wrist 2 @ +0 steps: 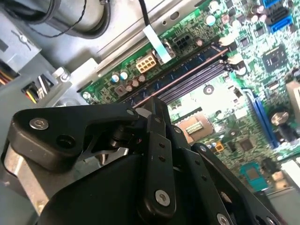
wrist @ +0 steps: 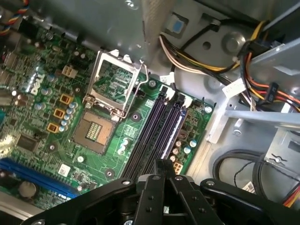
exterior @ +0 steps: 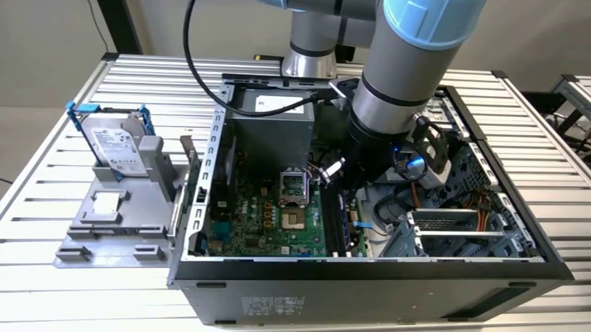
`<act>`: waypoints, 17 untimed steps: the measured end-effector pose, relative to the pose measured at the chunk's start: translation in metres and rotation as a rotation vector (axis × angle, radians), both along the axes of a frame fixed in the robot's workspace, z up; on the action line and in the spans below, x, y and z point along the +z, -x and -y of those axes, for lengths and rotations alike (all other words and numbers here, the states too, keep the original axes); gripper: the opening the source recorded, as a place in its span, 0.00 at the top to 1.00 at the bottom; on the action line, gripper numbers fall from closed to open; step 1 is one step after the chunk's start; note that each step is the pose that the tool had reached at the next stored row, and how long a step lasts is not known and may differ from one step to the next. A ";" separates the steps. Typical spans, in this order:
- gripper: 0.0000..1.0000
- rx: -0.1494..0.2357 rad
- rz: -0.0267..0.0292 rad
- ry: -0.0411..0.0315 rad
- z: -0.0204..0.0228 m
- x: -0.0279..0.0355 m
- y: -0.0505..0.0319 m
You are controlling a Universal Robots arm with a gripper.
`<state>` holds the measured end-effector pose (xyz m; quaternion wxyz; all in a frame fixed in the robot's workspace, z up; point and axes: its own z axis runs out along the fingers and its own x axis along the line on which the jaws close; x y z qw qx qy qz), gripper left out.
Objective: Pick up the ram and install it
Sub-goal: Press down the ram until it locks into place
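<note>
Open case [exterior: 517, 266], end effector [wrist: 164, 169] fingertips hidden.

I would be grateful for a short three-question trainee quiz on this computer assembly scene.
1. True or false: the hard drive stands outside the computer case, on the exterior view's left.
2. Fill in: the metal frame of the processor socket is flipped ____.
3. The gripper is nearest to: A) the black memory slots; B) the hard drive; C) the processor socket.

Key: 1 true; 2 open; 3 A.
</note>
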<state>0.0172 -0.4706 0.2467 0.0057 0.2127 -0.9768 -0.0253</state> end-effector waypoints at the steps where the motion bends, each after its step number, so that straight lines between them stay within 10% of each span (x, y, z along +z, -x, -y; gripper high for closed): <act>1: 1.00 0.015 0.0003 0.0000 0.0000 0.0000 0.0000; 17: 1.00 0.273 0.0168 -0.0001 0.0000 0.0003 0.0000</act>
